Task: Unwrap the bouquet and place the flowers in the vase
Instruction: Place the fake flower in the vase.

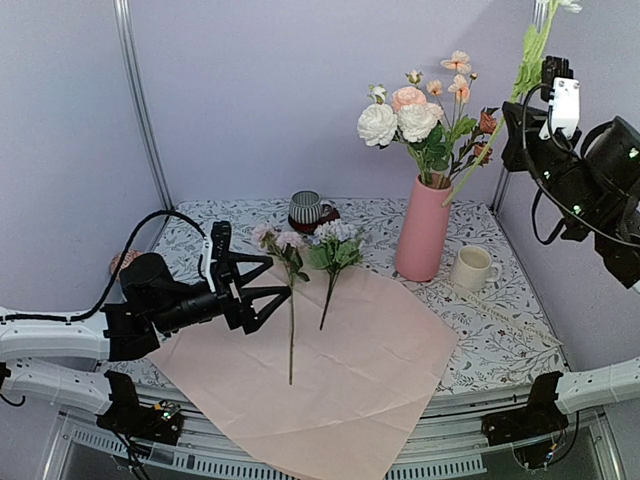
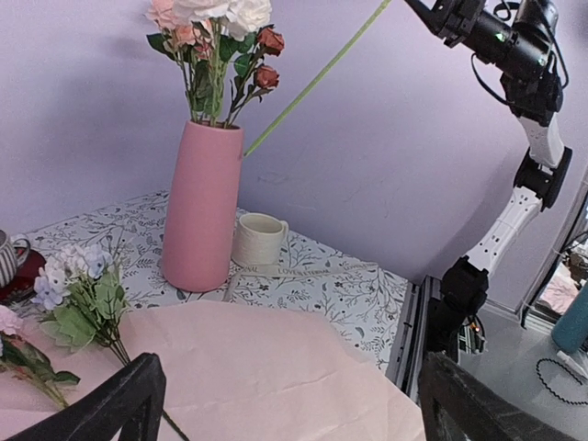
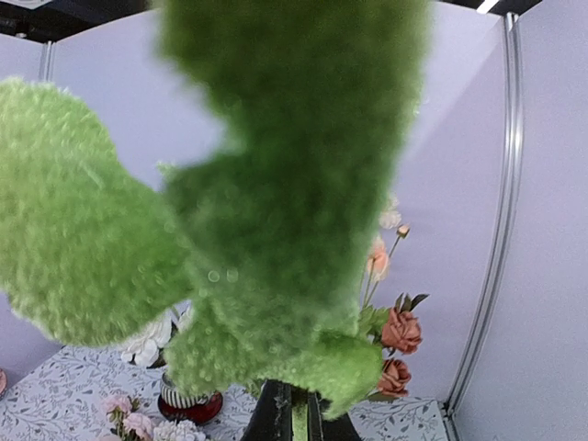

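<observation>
Clamping a fuzzy-leaved green stem point(image 1: 490, 140), your right gripper point(image 1: 541, 68) slants it to the mouth of the matte pink cylindrical vase point(image 1: 424, 232), near the far right corner of the table point(image 1: 500, 330). Your left gripper point(image 1: 270, 280) gapes over creased pink paper point(image 1: 350, 380).

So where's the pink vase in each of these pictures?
Top external: the vase stands right of centre at the back, next to the mug.
Left wrist: the vase is left of centre, upright, with flowers in it.
Right wrist: not visible; a blurred leafy stem fills most of the view.
Shared landmark: the striped cup.
</observation>
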Robot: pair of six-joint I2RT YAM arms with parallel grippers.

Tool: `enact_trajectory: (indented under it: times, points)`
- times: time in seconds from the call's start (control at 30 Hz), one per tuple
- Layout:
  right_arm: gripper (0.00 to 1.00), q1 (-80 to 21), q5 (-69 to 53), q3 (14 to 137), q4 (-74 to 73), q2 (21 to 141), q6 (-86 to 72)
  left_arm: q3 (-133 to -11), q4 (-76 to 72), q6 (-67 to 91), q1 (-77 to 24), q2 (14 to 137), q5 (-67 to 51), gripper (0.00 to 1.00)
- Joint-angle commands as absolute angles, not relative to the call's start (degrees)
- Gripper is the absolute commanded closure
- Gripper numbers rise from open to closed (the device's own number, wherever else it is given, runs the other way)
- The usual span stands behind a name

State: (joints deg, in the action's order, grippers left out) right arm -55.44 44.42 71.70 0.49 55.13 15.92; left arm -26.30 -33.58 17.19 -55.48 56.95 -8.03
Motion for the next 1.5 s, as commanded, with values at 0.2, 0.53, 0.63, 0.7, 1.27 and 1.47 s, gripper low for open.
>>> enact_trajectory:
  times: [0.2, 0.53, 0.63, 0.7, 1.27, 1.47]
  points:
    - [0.97, -55.02, 47.12, 77.81, 8.36, 55.35, 27.60, -25.73, -34.38, 17.49, -55.95, 56.84, -6.47, 0.02]
    - [0.97, -53.94, 43.97, 79.52, 8.70, 59.63, 26.66, -25.59, -33.76, 17.75, -55.92, 56.45, -6.38, 0.02]
    - [0.97, -52.82, 43.00, 79.58, 8.66, 60.70, 25.54, -25.27, -33.84, 17.75, -55.95, 56.14, -6.28, 0.02]
    - [0.97, -51.52, 42.14, 79.54, 8.32, 61.42, 24.59, -25.19, -33.81, 17.67, -55.98, 56.09, -6.16, 0.02]
    - [0.97, -36.64, 28.40, 79.54, -4.50, 69.43, 7.42, -25.06, -33.19, 16.97, -55.83, 56.35, -5.51, 0.02]
    - [0.96, -32.60, 22.83, 80.61, -9.69, 72.96, 2.32, -25.63, -33.22, 16.92, -55.90, 57.51, -5.47, 0.02]
